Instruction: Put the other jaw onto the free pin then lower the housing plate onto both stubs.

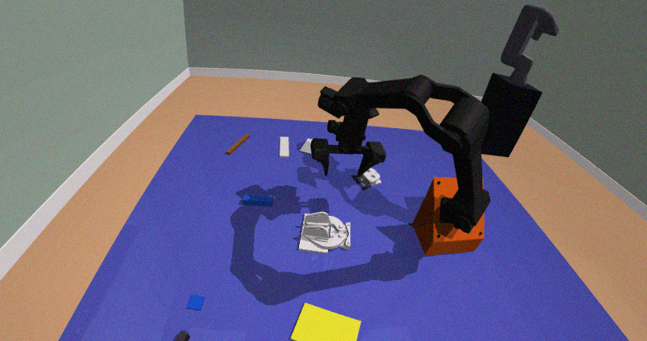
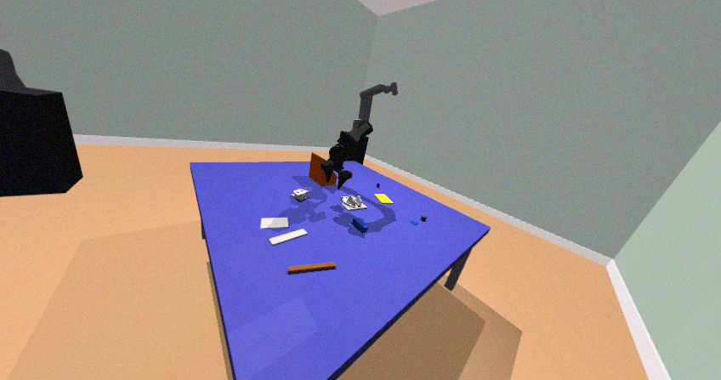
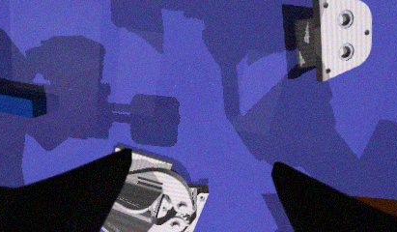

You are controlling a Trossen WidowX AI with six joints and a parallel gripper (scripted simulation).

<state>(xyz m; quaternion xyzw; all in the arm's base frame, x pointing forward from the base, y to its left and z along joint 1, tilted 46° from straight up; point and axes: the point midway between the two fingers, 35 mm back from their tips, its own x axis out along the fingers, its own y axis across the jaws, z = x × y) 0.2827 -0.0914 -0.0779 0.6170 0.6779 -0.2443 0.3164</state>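
The white base plate (image 1: 313, 249) (image 3: 137, 156) lies on the table. Two white jaws (image 1: 317, 229) (image 2: 354, 201) (image 3: 178, 183) lie side by side on it, with two round stubs showing at their geared end. Both jaws seem to be at their pins; whether the teeth mesh is too small to tell. The housing plate (image 1: 371, 175) (image 2: 301, 192) (image 3: 356, 39), white with two holes, rests on a small dark support, apart from the base. My gripper (image 1: 342, 175) (image 2: 333, 184) (image 3: 204, 162) is open and empty, raised above the table between base and housing plate. Its left finger hides part of the jaws in the wrist view.
An orange block (image 1: 429, 236) (image 2: 317, 170) stands at the arm's foot. A blue block (image 1: 259, 201) (image 2: 360, 224) (image 3: 14, 104) lies beyond the base. A white bar (image 1: 284, 147) (image 2: 288, 236), a white card (image 2: 274, 223), a brown bar (image 1: 237, 143) (image 2: 311, 268) and a yellow square (image 1: 326, 323) (image 2: 383, 199) lie farther out.
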